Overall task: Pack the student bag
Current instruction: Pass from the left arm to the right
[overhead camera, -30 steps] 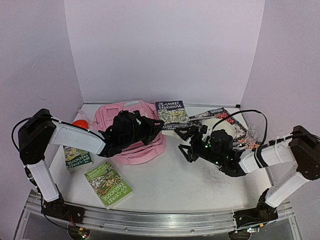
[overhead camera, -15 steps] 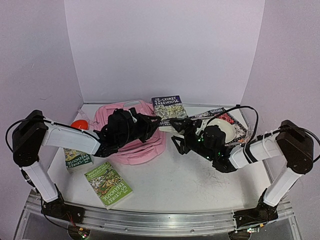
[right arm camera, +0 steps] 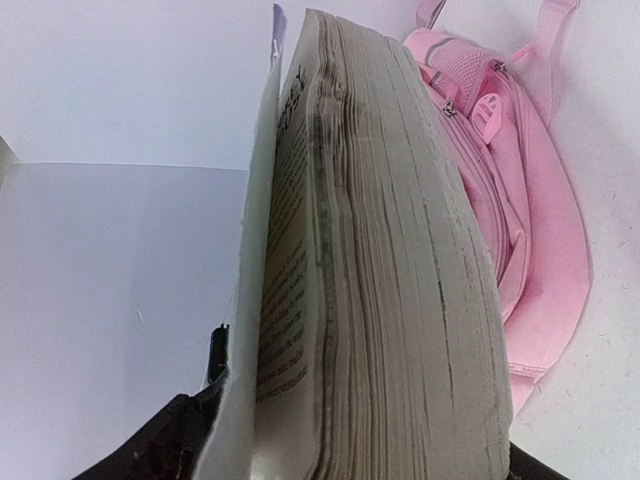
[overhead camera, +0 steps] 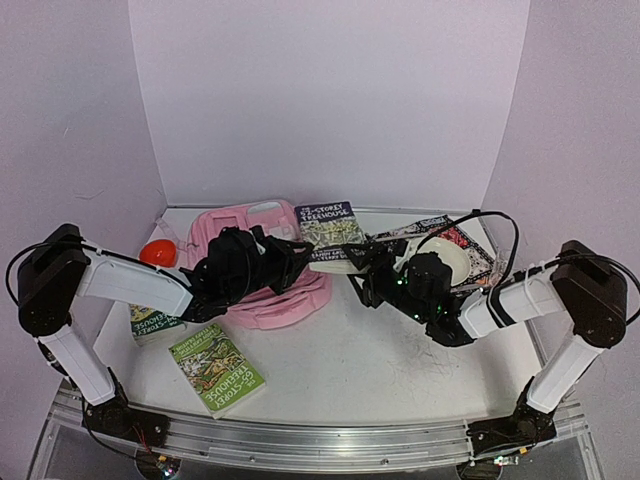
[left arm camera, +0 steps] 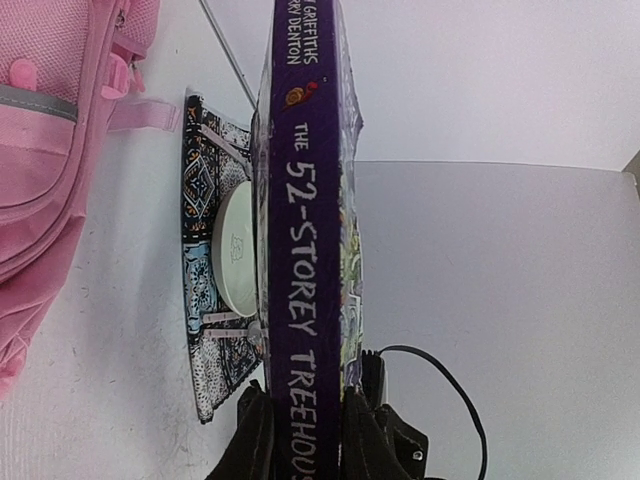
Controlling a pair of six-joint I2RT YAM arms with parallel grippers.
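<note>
The student bag (overhead camera: 285, 298) is a soft pink backpack lying at the back left of the table, also seen in the left wrist view (left arm camera: 50, 150) and the right wrist view (right arm camera: 525, 230). A purple "52-Storey Treehouse" book (overhead camera: 325, 222) hangs in the air just right of it. My left gripper (overhead camera: 297, 254) is shut on the book's spine (left arm camera: 300, 250), with a finger on each cover. My right gripper (overhead camera: 360, 264) comes from the other side. Its fingers sit against both covers at the page edge (right arm camera: 400, 300), and the front cover flares slightly away from the pages.
A green book (overhead camera: 215, 368) lies near the front left, with another book (overhead camera: 152, 322) behind it. An orange ball (overhead camera: 158, 254) rests by the left wall. A white bowl (overhead camera: 445, 258) sits on a patterned mat (overhead camera: 478, 252) at the back right.
The purple book has moved left toward the bag. My right gripper has followed it in, and its jaws have narrowed around the page edge.
</note>
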